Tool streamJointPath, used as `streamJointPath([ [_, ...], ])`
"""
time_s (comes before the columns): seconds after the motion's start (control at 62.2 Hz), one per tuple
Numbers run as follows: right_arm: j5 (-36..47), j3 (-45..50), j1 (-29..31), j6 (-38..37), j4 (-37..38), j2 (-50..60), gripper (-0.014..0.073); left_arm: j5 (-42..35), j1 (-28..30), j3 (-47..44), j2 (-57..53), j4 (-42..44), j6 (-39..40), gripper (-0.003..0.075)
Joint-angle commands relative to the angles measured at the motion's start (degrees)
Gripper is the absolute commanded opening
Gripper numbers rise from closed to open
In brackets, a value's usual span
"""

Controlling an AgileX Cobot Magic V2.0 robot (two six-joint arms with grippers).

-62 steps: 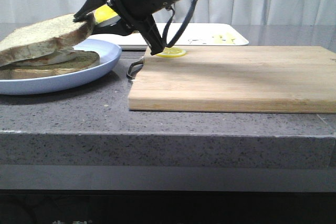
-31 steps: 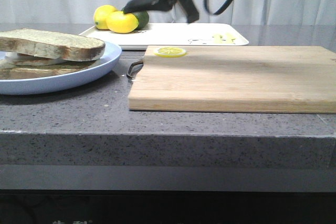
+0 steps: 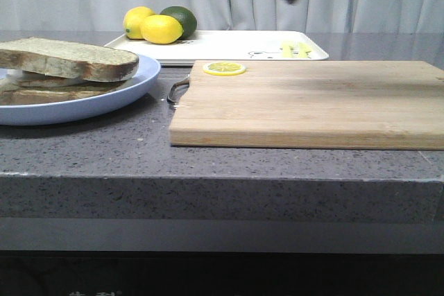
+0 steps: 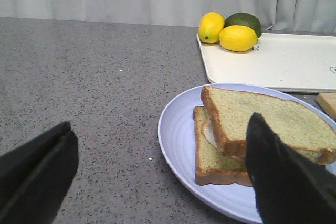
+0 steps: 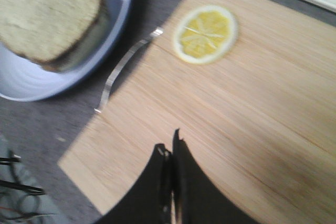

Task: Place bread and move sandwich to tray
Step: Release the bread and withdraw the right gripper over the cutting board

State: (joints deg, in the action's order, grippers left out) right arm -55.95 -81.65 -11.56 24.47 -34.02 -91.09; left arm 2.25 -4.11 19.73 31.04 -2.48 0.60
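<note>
Above the cutting board [image 5: 220,129], the right gripper [image 5: 170,153] hangs empty with its fingers pressed together. At its ten o'clock, the bread [image 5: 50,11] lies on the sandwich [image 4: 220,156] in the blue plate [image 3: 132,84]. The left gripper [image 4: 157,174] sits spread wide before that plate. The tray [image 3: 236,43] waits beyond, lemons [image 3: 161,29] crowding one corner. A tilted lift could slide the loose top slice off.
</note>
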Motion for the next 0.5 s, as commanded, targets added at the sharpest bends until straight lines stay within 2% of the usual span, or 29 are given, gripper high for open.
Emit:
streamJointPath([
  [0.0,0.2,-1.8,0.7,-7.2,13.1,5.3,-0.0110,-4.8,-0.4,2.1,0.4,-0.5,0.1,0.0629],
  [0.064,-0.7,-1.7,0.7,-14.0,24.5,7.4,-0.0110,-4.8,-0.4,2.1,0.4,-0.5,0.1,0.0629],
  [0.145,-0.9,-0.2,0.7,-19.8,33.3,10.3,-0.0110,-4.8,-0.4,2.1,0.4,-0.5,0.1,0.0629],
  [0.322,3.8,8.3,0.7,-22.8,35.8,18.4,-0.0110,-4.8,-0.4,2.1,0.4,-0.5,0.1,0.0629],
  [0.483,13.9,20.7,0.7,-23.1,35.8,28.2,-0.0110,-4.8,-0.4,2.1,0.4,-0.5,0.1,0.0629],
])
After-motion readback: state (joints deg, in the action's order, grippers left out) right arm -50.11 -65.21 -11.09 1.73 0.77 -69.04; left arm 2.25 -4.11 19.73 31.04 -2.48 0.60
